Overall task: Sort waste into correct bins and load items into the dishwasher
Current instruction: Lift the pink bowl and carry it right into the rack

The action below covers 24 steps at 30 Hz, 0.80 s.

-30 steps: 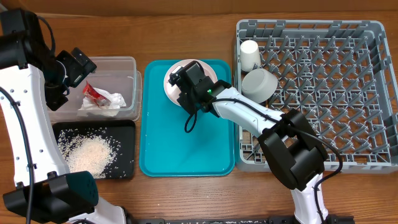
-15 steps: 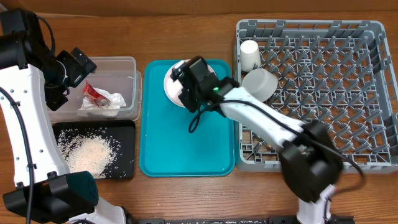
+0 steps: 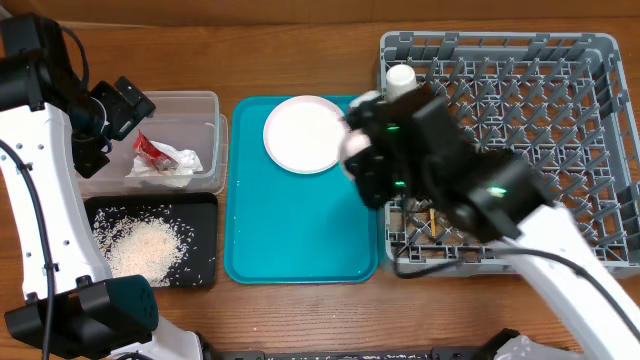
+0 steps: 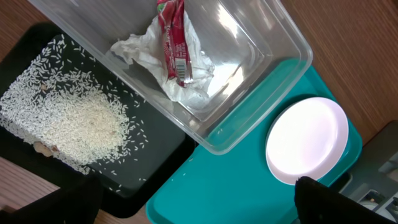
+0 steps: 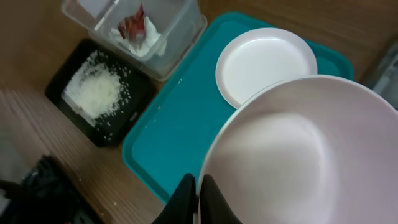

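While the left gripper (image 4: 199, 186) hangs over the tub (image 4: 267, 43) with its fingers set wide apart and nothing between them, the right gripper (image 5: 199, 198) has its jaws pressed together on the rim of a bowl (image 5: 298, 155). The bowl is whitish and tilted, its hollow turned toward the wrist camera, and it fills the lower right of that view. It is held up above the teal tray (image 3: 300, 230). From overhead the right arm hides most of it. Only a pale edge shows, near where the teal tray's right side meets the left wall of the rack (image 3: 500, 42).

The plate (image 3: 305, 133) lies flat at the far end of the teal tray, with nothing on it. The cup (image 3: 400, 78) sits in the rack's far left corner, just beside the arm.

Inside the tub lies the napkin (image 4: 155, 62), crumpled, with the wrapper (image 4: 174, 37) resting on top of it. The black tray (image 3: 200, 205) sits against the tub's near side, and both lie to the left of the teal tray. The rice (image 4: 68, 118) is heaped near the middle of the black tray, with loose grains scattered round the heap. All of it stands on a wooden table (image 3: 300, 55).
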Tool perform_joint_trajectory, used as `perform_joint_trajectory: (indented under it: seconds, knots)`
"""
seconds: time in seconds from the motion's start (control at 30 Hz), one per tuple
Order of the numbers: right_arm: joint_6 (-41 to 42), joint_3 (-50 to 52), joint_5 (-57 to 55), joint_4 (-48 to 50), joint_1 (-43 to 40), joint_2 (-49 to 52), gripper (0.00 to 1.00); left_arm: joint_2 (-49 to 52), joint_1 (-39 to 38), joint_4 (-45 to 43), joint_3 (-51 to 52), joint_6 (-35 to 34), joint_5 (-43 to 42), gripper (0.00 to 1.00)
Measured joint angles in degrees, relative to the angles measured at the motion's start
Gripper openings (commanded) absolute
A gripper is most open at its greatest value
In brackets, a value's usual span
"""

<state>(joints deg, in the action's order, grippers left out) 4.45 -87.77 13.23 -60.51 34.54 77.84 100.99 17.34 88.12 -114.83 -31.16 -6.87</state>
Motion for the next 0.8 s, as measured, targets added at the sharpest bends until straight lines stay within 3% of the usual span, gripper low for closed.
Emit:
perform_joint_trajectory:
  seconds: [0.23,0.4,0.8]
  knots:
    - [1.38,0.07,16.15,-5.03,-15.37,-8.79,0.04,0.0,0.0,-0.02,0.0,0.0,0.0,1.0]
    - [1.55,4.72,31.63,-3.39,-27.08,-12.52,0.04,0.0,0.0,-0.04,0.02,0.0,-0.02,1.0]
    - [-0.09,34.34,68.57,13.07,-42.32,-10.12,0.04,0.0,0.0,-0.02,0.0,0.0,-0.02,1.0]
